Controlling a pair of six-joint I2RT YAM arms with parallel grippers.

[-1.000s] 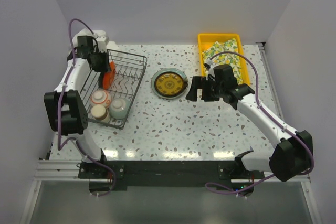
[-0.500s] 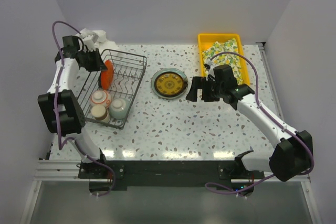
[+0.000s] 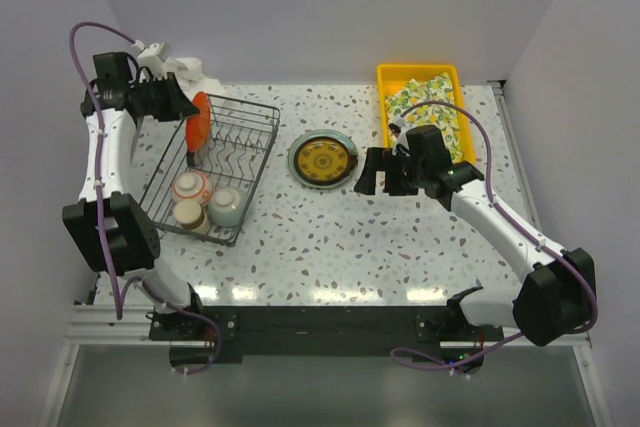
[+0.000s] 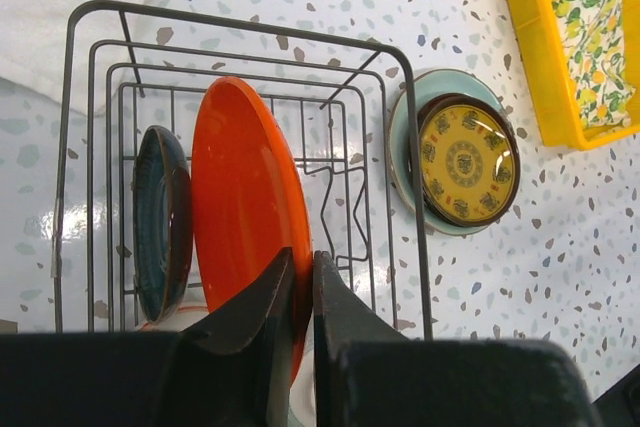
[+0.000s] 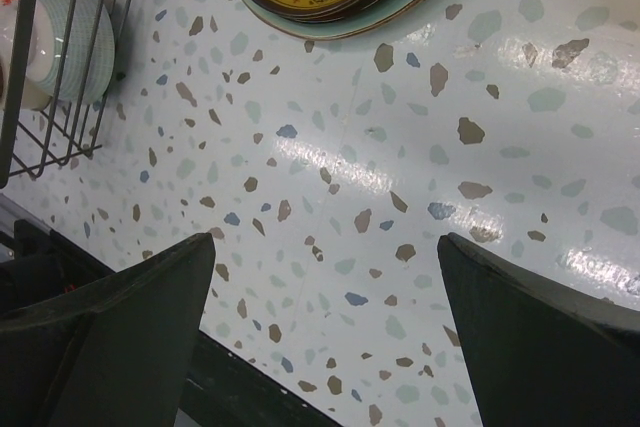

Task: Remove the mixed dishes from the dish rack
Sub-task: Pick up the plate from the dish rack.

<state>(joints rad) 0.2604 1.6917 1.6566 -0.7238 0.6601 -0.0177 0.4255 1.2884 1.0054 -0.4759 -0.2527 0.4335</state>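
- Done so far, as I judge it: two plates are out of the dish rack (image 3: 262, 150). They lie stacked near the middle of the worktop (image 3: 400, 247), the yellow patterned plate (image 3: 322, 160) on top of the pale green plate (image 3: 297, 147).
- In hand now: the left hand (image 4: 303, 269) is pinched almost closed on the rim of the orange plate (image 4: 240, 197). The plate stands on edge at the rack's far-left corner, about 10 o'clock on the worktop in the top view (I cannot tell whether its lower edge is free of the tines).
- Left in the rack: the teal plate (image 4: 160, 222) stands upright just beside the orange one, at its 9 o'clock in the left wrist view. At the rack's near end sit a red-and-white bowl (image 3: 190, 186), a brownish cup (image 3: 189, 213) and a whitish cup (image 3: 226, 206), close together.
- The right hand (image 3: 374, 172) hangs at 3 o'clock of the stacked plates, near them, with its fingers spread wide and holding nothing.
- The yellow tray (image 3: 384, 97) with its lemon cloth (image 3: 430, 107), at 1 o'clock, is no part of the job.
- Overall, the task looks roughly a third done: two pieces are out, one is in the grip, and four are waiting.
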